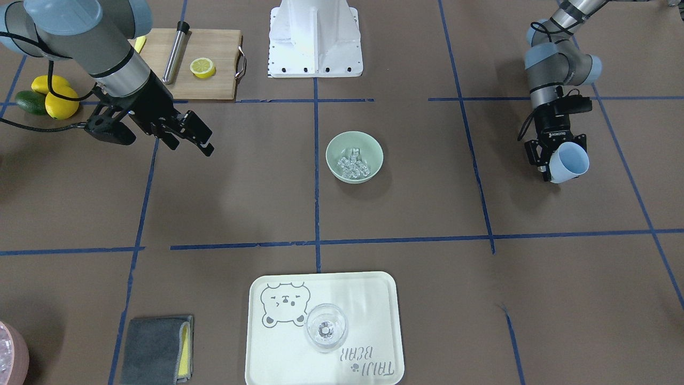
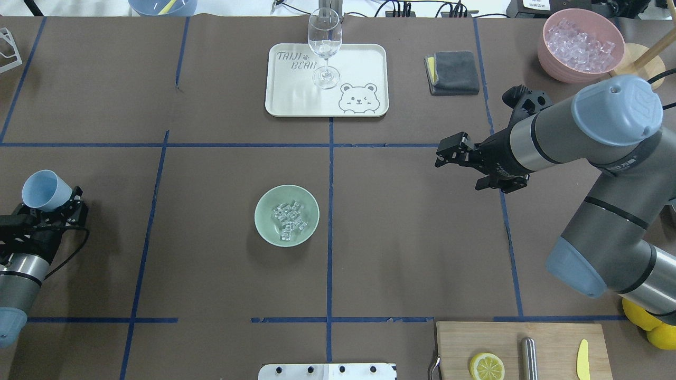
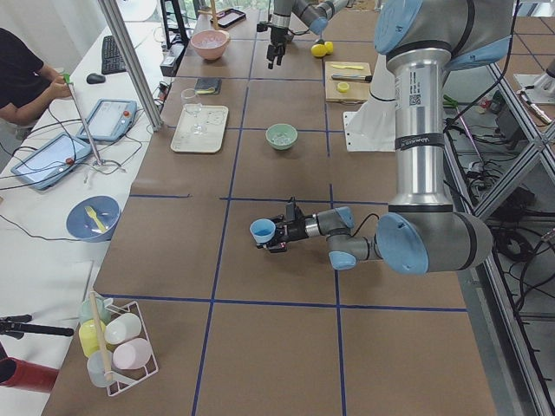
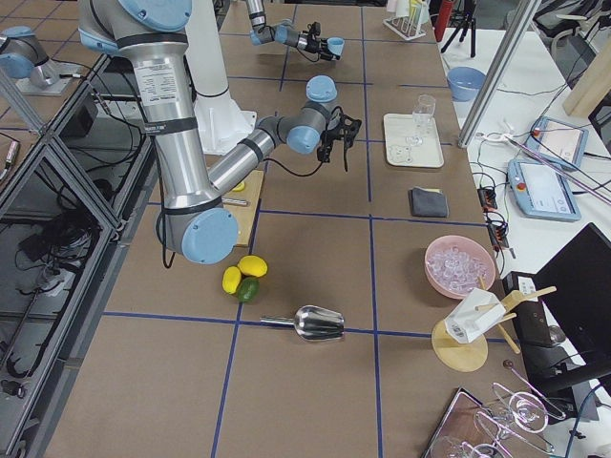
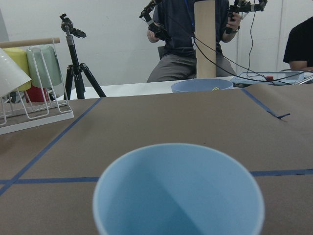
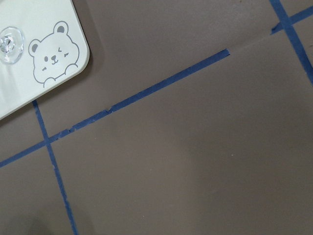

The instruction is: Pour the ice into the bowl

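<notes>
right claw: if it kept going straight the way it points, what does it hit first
Probably the bare table, short of the tray's corner. The right claw tilts downward and its wrist view shows nothing in between, though depth is unclear.

Brown table [image 2: 412, 248] gridded with blue tape [image 2: 330, 274], mint bowl [image 2: 266, 226] at centre, white bear tray [image 2: 364, 58] far centre, grey cloth [image 2: 455, 71] right of it, pink bowl [image 2: 554, 67] far right, wooden cutting board [image 2: 552, 338] near right
</notes>
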